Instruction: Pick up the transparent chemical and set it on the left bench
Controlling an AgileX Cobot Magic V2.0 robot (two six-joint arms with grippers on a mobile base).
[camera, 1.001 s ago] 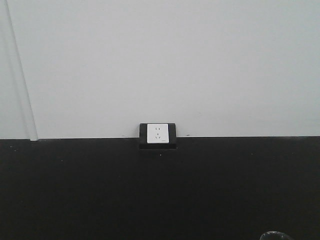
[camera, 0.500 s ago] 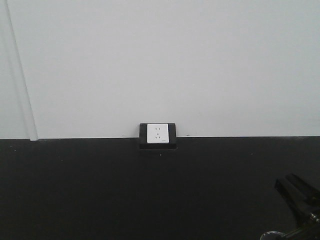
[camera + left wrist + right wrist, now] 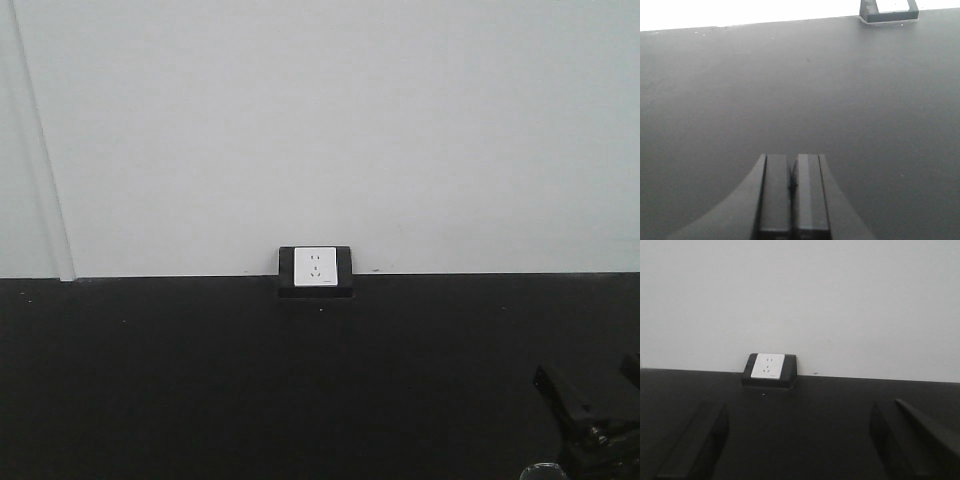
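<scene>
In the left wrist view the left pincer (image 3: 792, 192) sat low in the middle of the frame, its two dark fingers pressed flat together above the black surface (image 3: 740, 90). At the centre of the front view a white wall socket (image 3: 317, 268) in a black housing stood where the surface met the pale wall (image 3: 320, 120). In the lower right corner only the top of the transparent chemical (image 3: 545, 468) showed. It was a thin, clear, colourless curved rim with the dark surface visible through it, the rest cut off by the bottom edge. Just above and right of it was the right pincer (image 3: 595, 400). In its own wrist view its fingers (image 3: 695, 445) stood wide apart, with only the surface and the socket seen between them.
</scene>
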